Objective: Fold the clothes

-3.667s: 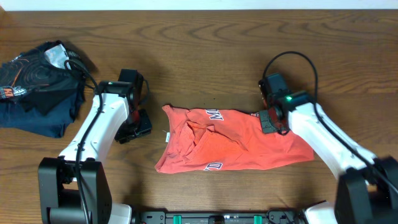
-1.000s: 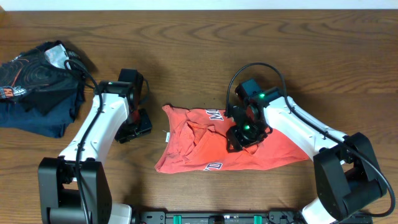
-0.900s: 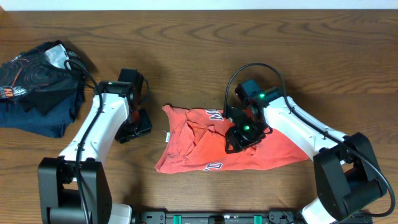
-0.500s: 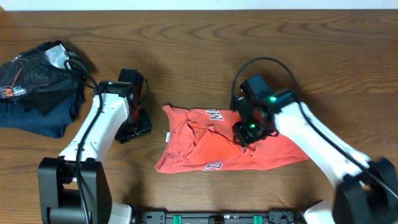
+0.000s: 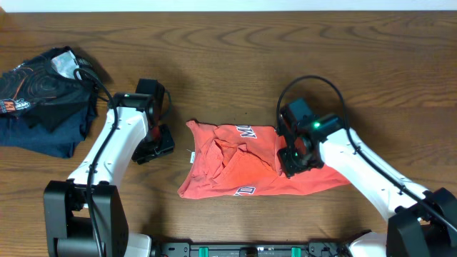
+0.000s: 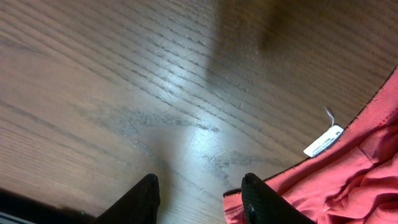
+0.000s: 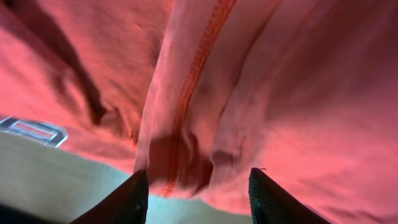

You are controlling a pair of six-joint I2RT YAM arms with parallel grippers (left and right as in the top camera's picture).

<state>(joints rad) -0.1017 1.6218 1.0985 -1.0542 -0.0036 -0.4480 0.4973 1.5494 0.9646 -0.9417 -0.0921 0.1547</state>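
Note:
The clothes, a coral-red T-shirt (image 5: 246, 168) with white lettering, lie crumpled and partly folded at the table's middle. My right gripper (image 5: 293, 155) hovers low over the shirt's right half. In the right wrist view it (image 7: 199, 198) is open, with a seamed fold of the shirt (image 7: 186, 112) hanging between the fingers and not pinched. My left gripper (image 5: 156, 146) rests just left of the shirt. It (image 6: 200, 200) is open over bare wood, its right finger (image 6: 264, 202) at the shirt's hem (image 6: 348, 180). A white neck tag (image 6: 323, 142) sticks out.
A heap of dark navy and black clothes (image 5: 39, 100) lies at the far left of the wooden table (image 5: 228, 64). The arms' base (image 5: 257, 250) runs along the near edge.
My right gripper has slid rightward across the shirt, from its middle to its right half. The left arm has stayed put.

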